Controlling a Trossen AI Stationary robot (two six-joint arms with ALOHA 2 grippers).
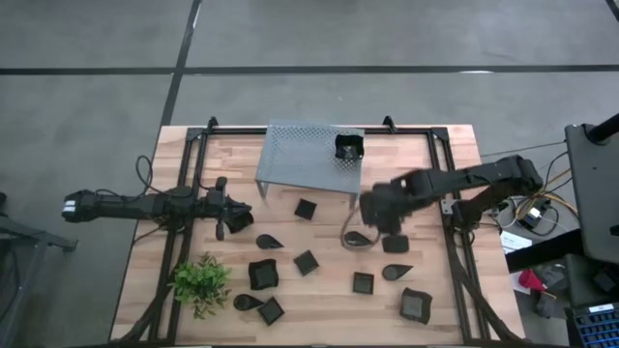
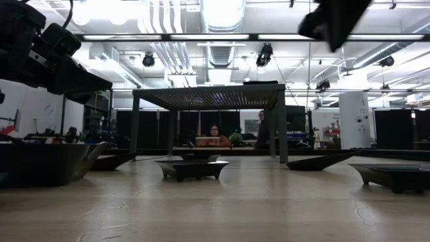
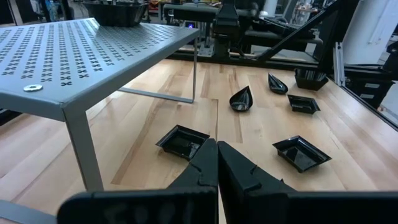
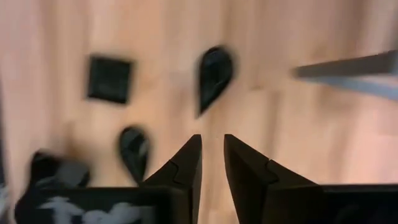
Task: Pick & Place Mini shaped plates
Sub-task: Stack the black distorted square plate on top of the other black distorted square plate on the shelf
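About a dozen small black plates lie flat on the wooden table: a square one [image 1: 306, 208], a teardrop one [image 1: 269, 241], and a larger one [image 1: 415, 304] among them. One square plate [image 1: 348, 148] sits on top of the grey rack [image 1: 300, 155]. My right gripper [image 1: 375, 215] moves almost shut beside the rack's near right leg, above a teardrop plate [image 1: 360, 238]. In the right wrist view that teardrop plate [image 4: 214, 71] lies just ahead of my right gripper [image 4: 211, 140]. My left gripper [image 1: 235, 220] waits shut left of the rack. The left wrist view shows it [image 3: 217, 146] pointing past a square plate [image 3: 181, 142].
A small green plant [image 1: 201, 280] stands near the table's near left corner. The rack's thin legs [image 3: 194, 68] reach the table between the two arms. Black frame rails [image 1: 455, 232] run along the table's sides. A person [image 2: 215, 133] sits far behind the table.
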